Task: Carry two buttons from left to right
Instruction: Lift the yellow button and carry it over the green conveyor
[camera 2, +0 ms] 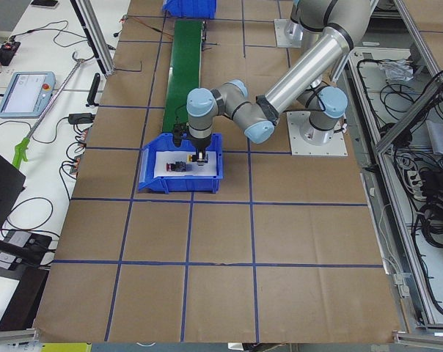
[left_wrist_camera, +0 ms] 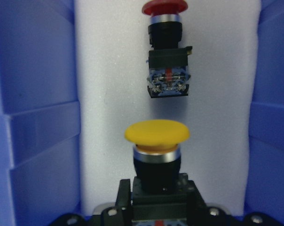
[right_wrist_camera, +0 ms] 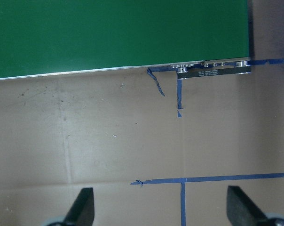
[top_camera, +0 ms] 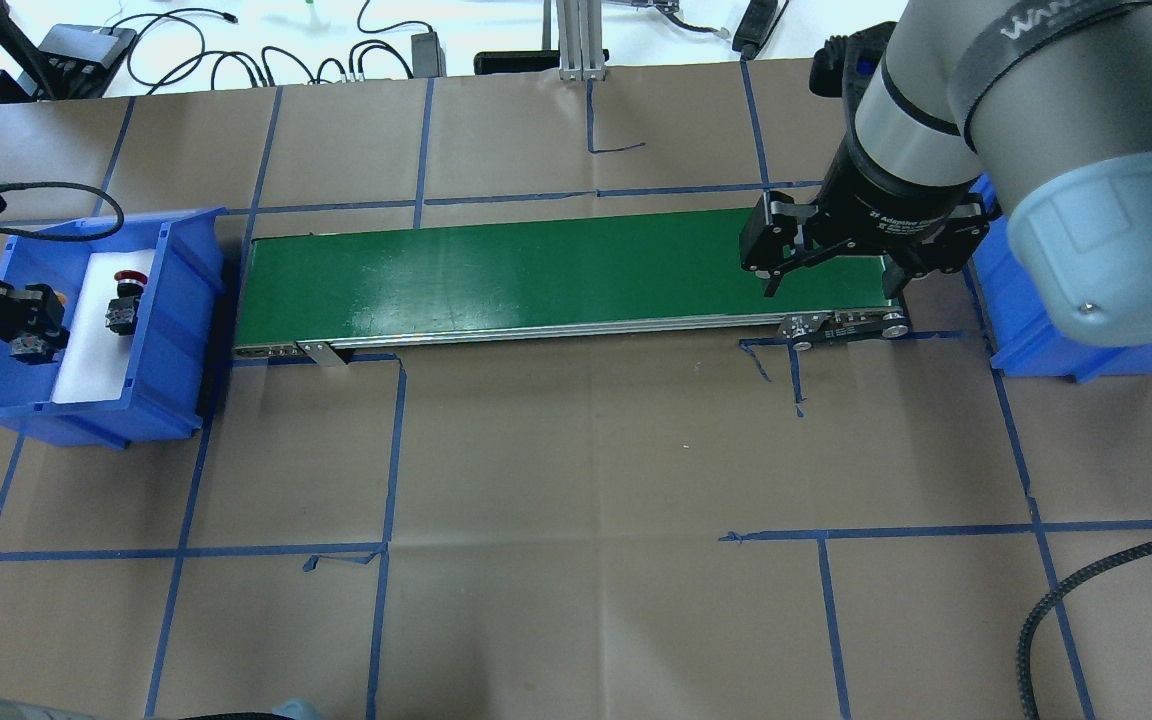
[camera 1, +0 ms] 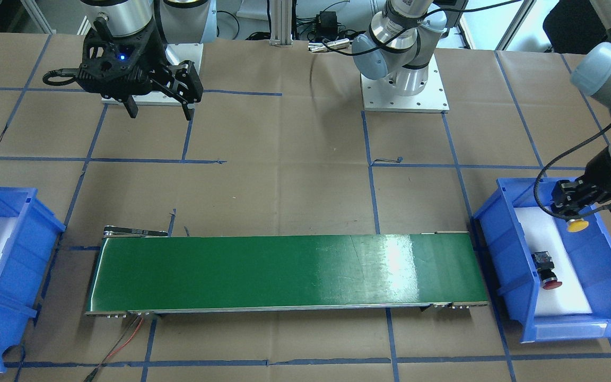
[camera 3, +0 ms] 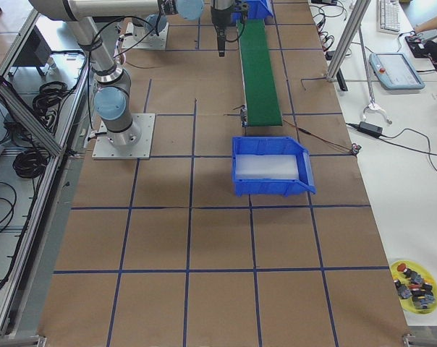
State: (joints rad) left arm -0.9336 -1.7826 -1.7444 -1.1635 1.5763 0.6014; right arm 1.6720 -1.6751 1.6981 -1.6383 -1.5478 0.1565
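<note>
Across the brown-paper table point(top_camera: 576, 450), blue tape grid point(top_camera: 388, 450): left blue bin point(top_camera: 176, 300), green conveyor belt point(top_camera: 536, 275), right blue bin point(top_camera: 1026, 325). Inside the first, left gripper point(camera 1: 569, 208) clamped on yellow button point(left_wrist_camera: 156, 136), silver collar, black body; red button point(left_wrist_camera: 168, 52) lying sideways on white foam point(left_wrist_camera: 109, 94). Beside the belt's end, right gripper point(camera 1: 160, 112) spread, empty.

A robotics lab: blue tape point(top_camera: 388, 450) is gridding the paper-covered tabletop point(top_camera: 586, 450), cables point(camera 3: 30, 155) are trailing beside aluminium framing point(camera 3: 27, 113), a teach pendant point(camera 2: 25, 94) is lying nearby.
</note>
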